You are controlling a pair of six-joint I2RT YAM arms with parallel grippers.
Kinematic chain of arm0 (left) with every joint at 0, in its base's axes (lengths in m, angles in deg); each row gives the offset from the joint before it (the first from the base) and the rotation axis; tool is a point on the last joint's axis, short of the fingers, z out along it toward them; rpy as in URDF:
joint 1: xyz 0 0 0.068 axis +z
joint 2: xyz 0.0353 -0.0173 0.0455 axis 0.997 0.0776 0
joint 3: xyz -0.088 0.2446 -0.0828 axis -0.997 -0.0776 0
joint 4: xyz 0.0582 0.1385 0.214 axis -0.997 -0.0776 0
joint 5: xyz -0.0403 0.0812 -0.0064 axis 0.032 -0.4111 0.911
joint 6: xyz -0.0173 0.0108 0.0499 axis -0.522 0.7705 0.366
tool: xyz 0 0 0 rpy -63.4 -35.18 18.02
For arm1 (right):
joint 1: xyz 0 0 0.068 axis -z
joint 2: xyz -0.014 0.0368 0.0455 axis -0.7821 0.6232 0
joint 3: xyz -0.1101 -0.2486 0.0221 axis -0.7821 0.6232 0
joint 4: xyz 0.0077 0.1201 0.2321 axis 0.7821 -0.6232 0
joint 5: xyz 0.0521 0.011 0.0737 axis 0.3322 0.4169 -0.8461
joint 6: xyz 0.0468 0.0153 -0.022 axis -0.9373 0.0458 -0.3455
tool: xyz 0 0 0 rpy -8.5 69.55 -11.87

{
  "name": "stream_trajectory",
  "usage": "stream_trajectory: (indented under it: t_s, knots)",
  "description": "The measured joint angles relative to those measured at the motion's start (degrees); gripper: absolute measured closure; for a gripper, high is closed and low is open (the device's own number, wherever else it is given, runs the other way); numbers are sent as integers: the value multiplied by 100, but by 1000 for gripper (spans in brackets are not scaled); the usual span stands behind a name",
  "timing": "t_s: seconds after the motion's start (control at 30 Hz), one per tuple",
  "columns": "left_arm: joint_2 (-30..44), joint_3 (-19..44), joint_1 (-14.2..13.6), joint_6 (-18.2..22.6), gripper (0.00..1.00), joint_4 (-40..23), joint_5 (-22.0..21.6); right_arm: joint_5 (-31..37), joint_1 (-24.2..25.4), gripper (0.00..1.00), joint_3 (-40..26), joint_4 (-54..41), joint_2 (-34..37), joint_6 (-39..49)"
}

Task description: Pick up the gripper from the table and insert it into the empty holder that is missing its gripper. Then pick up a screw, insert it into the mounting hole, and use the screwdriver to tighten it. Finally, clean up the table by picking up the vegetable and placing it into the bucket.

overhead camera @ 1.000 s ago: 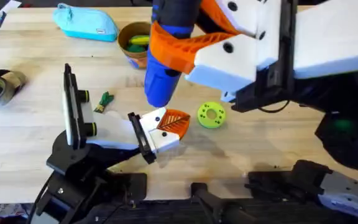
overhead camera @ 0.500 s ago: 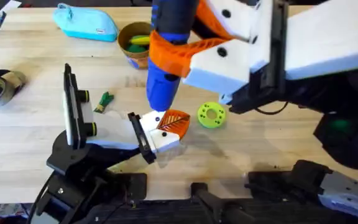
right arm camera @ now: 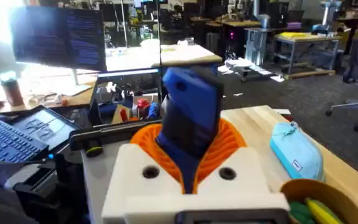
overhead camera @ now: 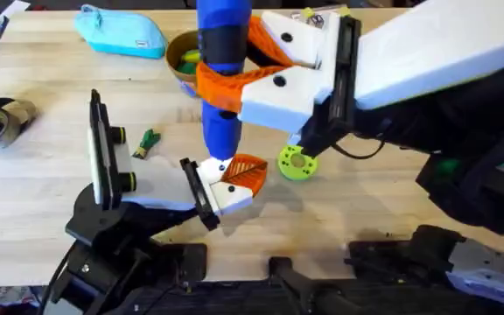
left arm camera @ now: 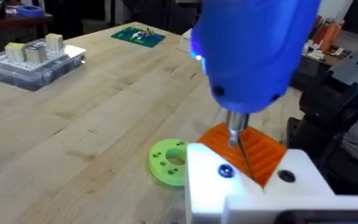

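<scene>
The blue screwdriver (overhead camera: 221,79) stands nearly upright between the orange fingers of my right gripper (overhead camera: 239,83), shut on it. Its thin metal tip (left arm camera: 238,142) rests at the orange ribbed gripper (overhead camera: 247,171), which sits in the white holder (overhead camera: 220,194) at the end of my left arm. A screw head (left arm camera: 226,171) shows in the holder's white face. My left gripper (left arm camera: 253,186) is that same white block. A small green vegetable (overhead camera: 148,141) lies on the table (overhead camera: 42,175) left of the holder. The orange-brown bucket (overhead camera: 182,54) stands at the back with yellow and green pieces in it.
A lime green disc (overhead camera: 297,163) lies just right of the holder. A light blue pouch (overhead camera: 122,31) lies at the back left, and a tape roll (overhead camera: 0,120) at the left edge. A clear parts box (left arm camera: 36,59) and a green circuit board (left arm camera: 138,35) sit farther off.
The right arm has swung the screwdriver from tilted to nearly upright and shifted it left and down, bringing its tip onto the holder. The left arm has not moved.
</scene>
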Motion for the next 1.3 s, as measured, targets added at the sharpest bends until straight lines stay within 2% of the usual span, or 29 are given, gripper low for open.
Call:
stream_trajectory:
  t_s: [1.3]
  knots:
    - [0,0,-2,-2,983,-2,2,0,0,949,0,-17,270,-149]
